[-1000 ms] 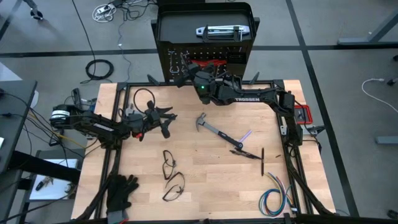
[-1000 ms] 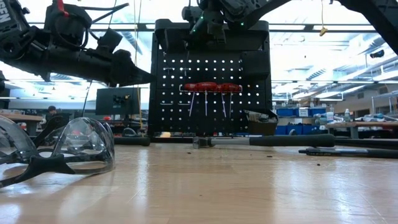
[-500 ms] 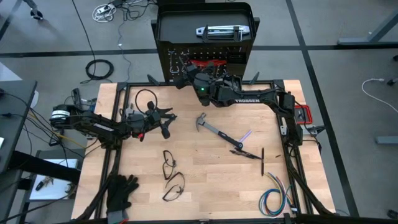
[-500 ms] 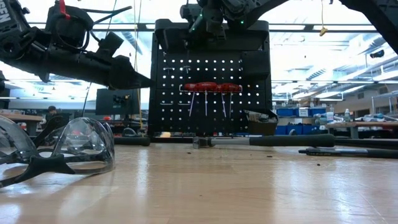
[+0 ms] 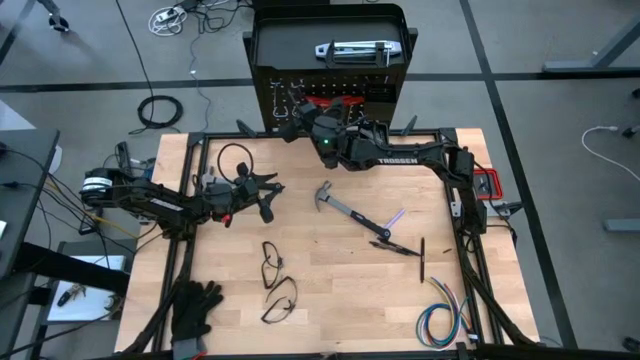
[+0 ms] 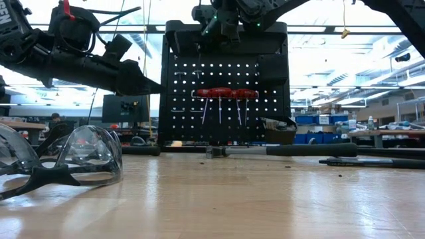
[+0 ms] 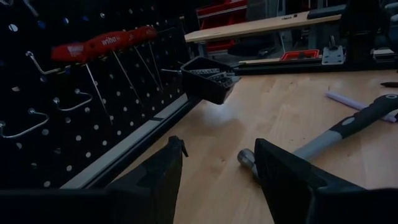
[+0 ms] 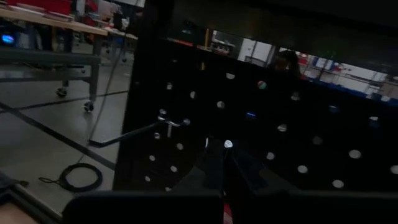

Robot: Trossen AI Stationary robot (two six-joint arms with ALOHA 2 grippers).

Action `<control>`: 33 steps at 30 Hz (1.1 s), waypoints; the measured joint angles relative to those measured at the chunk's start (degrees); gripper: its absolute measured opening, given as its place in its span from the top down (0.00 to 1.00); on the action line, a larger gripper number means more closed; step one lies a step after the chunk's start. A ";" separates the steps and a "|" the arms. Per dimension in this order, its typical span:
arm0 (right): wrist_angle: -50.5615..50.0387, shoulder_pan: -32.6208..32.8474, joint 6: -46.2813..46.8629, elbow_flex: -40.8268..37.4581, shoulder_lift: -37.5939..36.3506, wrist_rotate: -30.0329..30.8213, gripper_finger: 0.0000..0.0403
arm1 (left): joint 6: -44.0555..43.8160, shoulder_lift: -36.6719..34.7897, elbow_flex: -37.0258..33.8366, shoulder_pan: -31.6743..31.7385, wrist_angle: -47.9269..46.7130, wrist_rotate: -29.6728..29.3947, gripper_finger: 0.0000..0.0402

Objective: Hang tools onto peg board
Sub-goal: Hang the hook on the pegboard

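The peg board (image 5: 330, 62) stands upright at the table's far edge, and it also shows in the low view (image 6: 226, 106). Three red-handled keys (image 6: 222, 93) hang from its hooks. My right gripper (image 5: 293, 120) is up against the board's upper left part (image 8: 280, 124). It is shut (image 8: 222, 165) on a thin tool whose silver tip (image 8: 228, 144) shows. My left gripper (image 5: 268, 195) is open and empty (image 7: 221, 174) above the table's left middle. A black-handled hammer (image 5: 345, 208) lies flat on the table beyond it (image 7: 336, 134). My right gripper pinches a thin tool between its two fingers (image 8: 208, 163). Only the tool's silver tip (image 8: 228, 144) shows past them, close to the board's holes. The fingers point from the table's near side toward the board. The tool is clear of the table; which tool it is cannot be told.
A small black bin (image 7: 208, 78) hangs low on the board. A silver tool (image 5: 352, 48) lies on the board's top. On the table are a black bar tool (image 5: 421, 258), safety glasses (image 5: 273, 268), black gloves (image 5: 195, 305) and a coloured wire bundle (image 5: 440, 320).
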 joint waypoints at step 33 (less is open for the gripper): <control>1.36 -2.11 5.55 0.00 -0.11 -2.75 0.98 | 0.13 0.00 0.00 0.00 -0.58 -0.22 0.51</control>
